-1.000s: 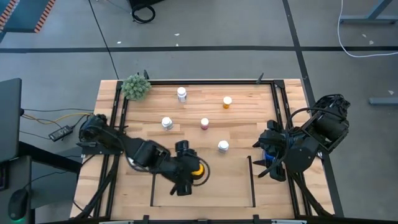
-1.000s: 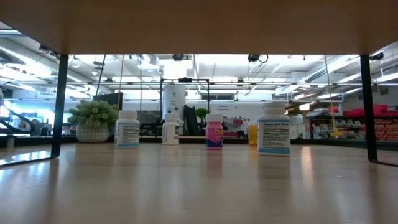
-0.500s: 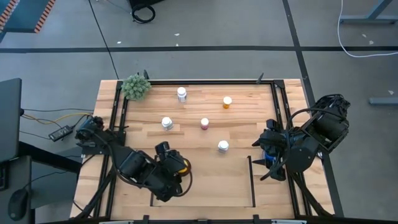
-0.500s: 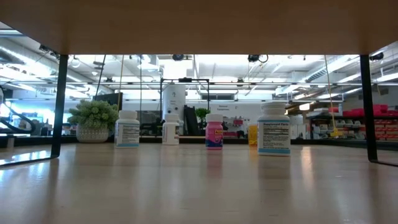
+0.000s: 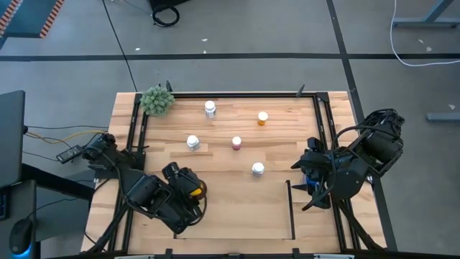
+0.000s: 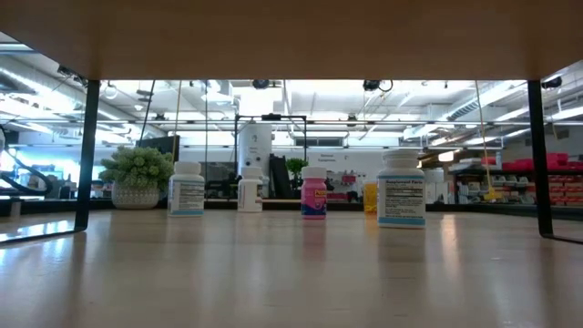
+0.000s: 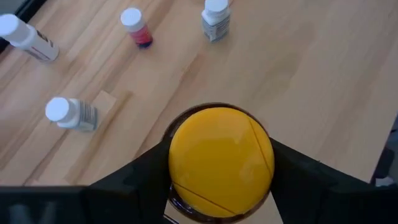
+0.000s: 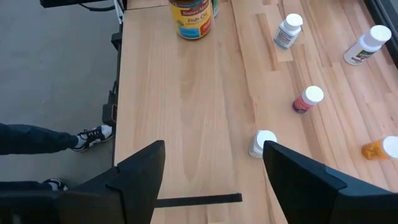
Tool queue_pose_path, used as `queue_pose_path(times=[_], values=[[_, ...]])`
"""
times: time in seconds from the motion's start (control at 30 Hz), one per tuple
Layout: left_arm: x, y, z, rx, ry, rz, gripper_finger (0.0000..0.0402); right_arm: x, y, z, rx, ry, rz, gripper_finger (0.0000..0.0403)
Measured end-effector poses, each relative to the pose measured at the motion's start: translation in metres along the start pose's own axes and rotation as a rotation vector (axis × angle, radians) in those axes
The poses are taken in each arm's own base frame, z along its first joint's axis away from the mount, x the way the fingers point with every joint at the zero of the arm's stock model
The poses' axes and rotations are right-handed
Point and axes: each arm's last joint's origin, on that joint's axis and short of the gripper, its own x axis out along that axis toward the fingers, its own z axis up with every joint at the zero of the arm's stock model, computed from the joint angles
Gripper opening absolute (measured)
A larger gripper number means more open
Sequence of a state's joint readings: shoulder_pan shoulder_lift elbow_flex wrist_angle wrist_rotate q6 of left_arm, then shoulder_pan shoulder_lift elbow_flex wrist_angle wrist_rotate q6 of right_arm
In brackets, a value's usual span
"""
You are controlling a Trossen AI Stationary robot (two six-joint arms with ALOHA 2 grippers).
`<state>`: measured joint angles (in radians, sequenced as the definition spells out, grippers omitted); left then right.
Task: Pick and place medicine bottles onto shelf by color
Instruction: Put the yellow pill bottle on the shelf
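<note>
My left gripper [image 5: 188,188] is shut on the amber, yellow-capped bottle [image 7: 221,160] beside the left rail of the shelf [image 5: 233,237], a bay of light planks inside thin black rails. Three white bottles [image 5: 210,108] [image 5: 192,142] [image 5: 257,169], a pink one [image 5: 236,142] and a small orange one [image 5: 262,118] stand upright on the table beyond the bay. My right gripper [image 8: 214,163] hangs open near the table's right edge with nothing between its fingers. The amber bottle [image 8: 193,18] does not show in the low view. My left gripper pinches the amber bottle between its two fingers [image 7: 140,177], on opposite sides of the body just under the yellow cap [image 7: 177,202]. The fingers slant down from above. The bottle sits upright in the hold, cap up, label facing the right arm.
A green plant ball [image 5: 157,101] sits at the table's far left corner. Black frame rails [image 5: 320,115] run along the table's sides. A person's shoe [image 8: 93,134] shows on the floor beyond the table's near edge. Bare planks [image 5: 237,208] fill the bay.
My left gripper has carried the amber bottle toward the table's left edge, from over the bay's middle to its left rail, and its wrist has rolled on the way. The standing bottles have kept their places.
</note>
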<state>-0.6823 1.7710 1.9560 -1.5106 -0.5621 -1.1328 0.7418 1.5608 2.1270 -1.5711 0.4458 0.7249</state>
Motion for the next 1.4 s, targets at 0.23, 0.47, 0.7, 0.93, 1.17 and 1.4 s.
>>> queue_pose_path(times=[0.23,0.47,0.7,0.93,1.17,1.4], values=[[-0.006,-0.007,-0.008,-0.056,-0.002,-0.049,0.0226,0.000,0.000,0.000,0.000,0.000,0.000,0.0277],[-0.018,-0.023,-0.020,-0.136,0.032,-0.187,0.0234,0.000,0.000,0.000,-0.022,0.000,0.001,0.0277],[-0.030,-0.028,-0.036,-0.155,0.059,-0.218,0.0225,0.000,0.000,0.000,-0.052,0.000,0.001,0.0277],[-0.032,-0.029,-0.039,-0.121,0.063,-0.231,0.0236,0.000,0.000,0.000,-0.066,0.000,0.001,0.0277],[-0.034,-0.028,-0.031,-0.067,0.070,-0.245,0.0232,0.000,0.000,0.000,-0.068,0.000,0.001,0.0277],[-0.034,-0.027,-0.029,-0.015,0.077,-0.256,0.0239,0.000,0.000,0.000,-0.082,0.000,0.001,0.0277]])
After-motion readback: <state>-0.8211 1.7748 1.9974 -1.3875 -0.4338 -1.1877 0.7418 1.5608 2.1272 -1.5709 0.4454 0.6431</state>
